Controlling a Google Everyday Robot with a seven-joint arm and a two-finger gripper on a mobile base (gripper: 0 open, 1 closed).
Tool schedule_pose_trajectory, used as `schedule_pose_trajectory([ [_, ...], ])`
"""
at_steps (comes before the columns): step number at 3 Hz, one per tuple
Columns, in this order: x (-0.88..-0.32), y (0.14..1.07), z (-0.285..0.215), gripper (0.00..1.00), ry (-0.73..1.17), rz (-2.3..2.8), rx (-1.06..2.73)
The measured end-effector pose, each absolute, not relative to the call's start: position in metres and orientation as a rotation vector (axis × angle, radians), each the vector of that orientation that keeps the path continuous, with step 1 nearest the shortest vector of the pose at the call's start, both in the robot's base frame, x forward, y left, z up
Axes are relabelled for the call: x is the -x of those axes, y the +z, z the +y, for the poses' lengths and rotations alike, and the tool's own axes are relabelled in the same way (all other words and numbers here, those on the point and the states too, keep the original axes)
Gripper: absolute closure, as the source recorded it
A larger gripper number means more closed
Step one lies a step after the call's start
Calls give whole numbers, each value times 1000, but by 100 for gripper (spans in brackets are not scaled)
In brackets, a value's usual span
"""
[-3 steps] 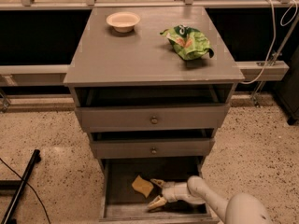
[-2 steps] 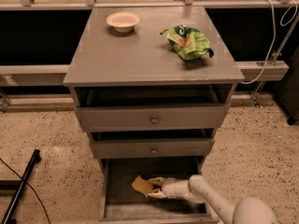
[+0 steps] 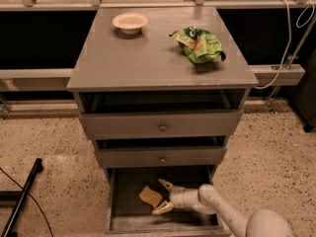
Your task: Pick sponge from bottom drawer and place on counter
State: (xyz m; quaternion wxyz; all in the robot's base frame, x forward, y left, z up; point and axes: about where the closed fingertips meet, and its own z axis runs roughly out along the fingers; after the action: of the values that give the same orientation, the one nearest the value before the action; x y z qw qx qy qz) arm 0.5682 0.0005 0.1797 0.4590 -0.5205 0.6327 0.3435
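The robot's white arm reaches down from the lower right into the open bottom drawer (image 3: 114, 201), the lowest and deepest grey box of the cabinet. Its two-finger tool (image 3: 164, 197) sits low inside this drawer, pointing left. The tan-tipped fingers (image 3: 165, 184) are spread wide, one towards the back of the drawer and one towards the front.

The small flat yellow sponge (image 3: 150, 196) lies on the worn drawer floor, just left of the fingertips and at the mouth of the gap between them. I cannot tell whether either finger touches it.

Above are two shallower grey drawers, each with a small round knob (image 3: 162, 127), both pulled out a little.

The broad matte grey counter (image 3: 143, 58) on top carries a shallow cream bowl (image 3: 130, 22) near its back left. A crumpled green snack bag (image 3: 197, 45) lies towards its right side, well apart from the bowl.
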Motion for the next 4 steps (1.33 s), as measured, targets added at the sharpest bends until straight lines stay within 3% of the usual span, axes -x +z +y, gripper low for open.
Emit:
schedule_pose_trajectory([
  [1,-569,172,2,0,798,1587,1272],
  [2,-567,143,8,1,650,1682,1254],
  [4,-573,111,7,47,629,1787,1177],
])
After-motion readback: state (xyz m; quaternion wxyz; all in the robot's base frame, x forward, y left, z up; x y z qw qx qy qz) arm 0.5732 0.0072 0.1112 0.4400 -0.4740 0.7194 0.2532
